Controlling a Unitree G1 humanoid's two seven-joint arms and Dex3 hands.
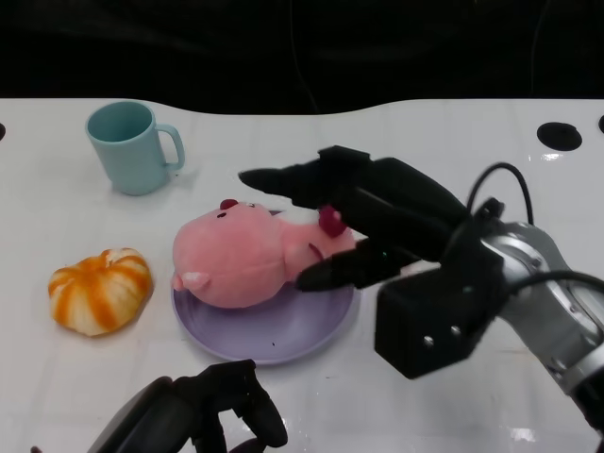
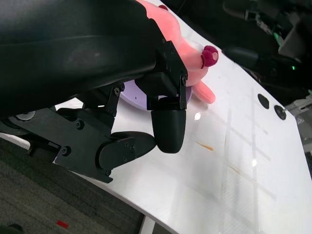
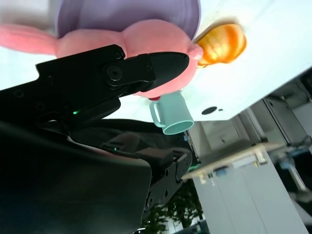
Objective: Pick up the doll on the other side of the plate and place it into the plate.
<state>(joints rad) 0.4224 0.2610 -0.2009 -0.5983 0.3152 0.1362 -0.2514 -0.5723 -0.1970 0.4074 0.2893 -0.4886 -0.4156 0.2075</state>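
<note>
Pink doll (image 1: 241,264) lies mostly on the purple plate (image 1: 283,335), right hand (image 1: 363,222) open above its far-right end, left hand (image 1: 212,411) curled on nothing near the table edge; best to just move the right hand clear.

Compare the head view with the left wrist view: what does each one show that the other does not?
Only the head view shows the mug and the pumpkin; it also shows the right hand open above the doll, which lies on the plate. Only the left wrist view shows the table's near edge and the floor beneath. Both share the doll, the plate, the left hand with its fingers curled on nothing, and part of the right hand.
</note>
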